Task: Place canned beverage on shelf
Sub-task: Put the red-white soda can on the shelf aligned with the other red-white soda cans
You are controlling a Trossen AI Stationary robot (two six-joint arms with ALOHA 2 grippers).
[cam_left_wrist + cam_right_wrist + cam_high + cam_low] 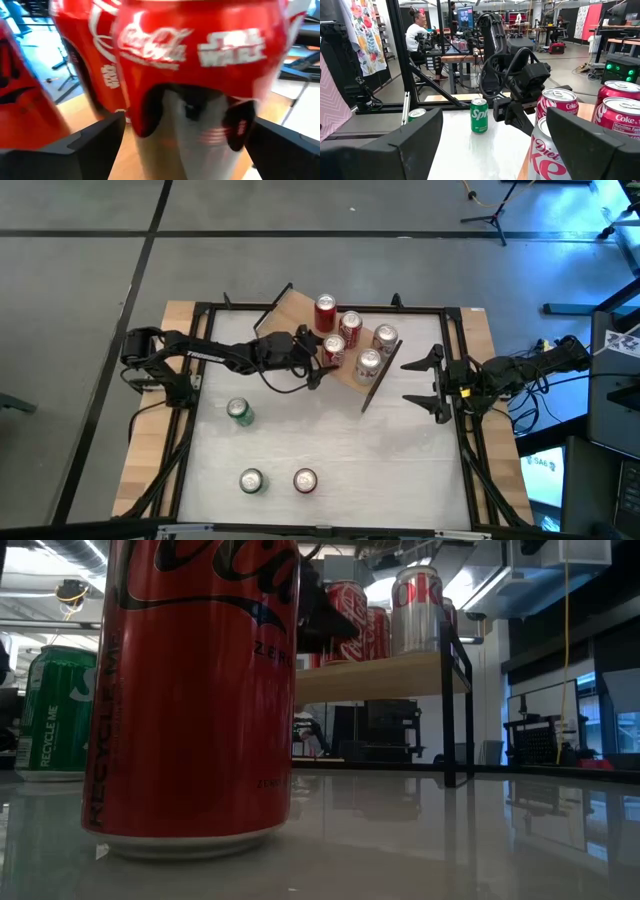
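Where grey floor surrounds it, white table [330, 440] holds cans [250, 480].

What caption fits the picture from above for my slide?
Left hand open around a red can on the shelf; right hand waits nearby.

Red Coca-Cola Star Wars can [200, 65] fills view between spread dark fingers [75, 150]; more red cans [85, 60] beside it.
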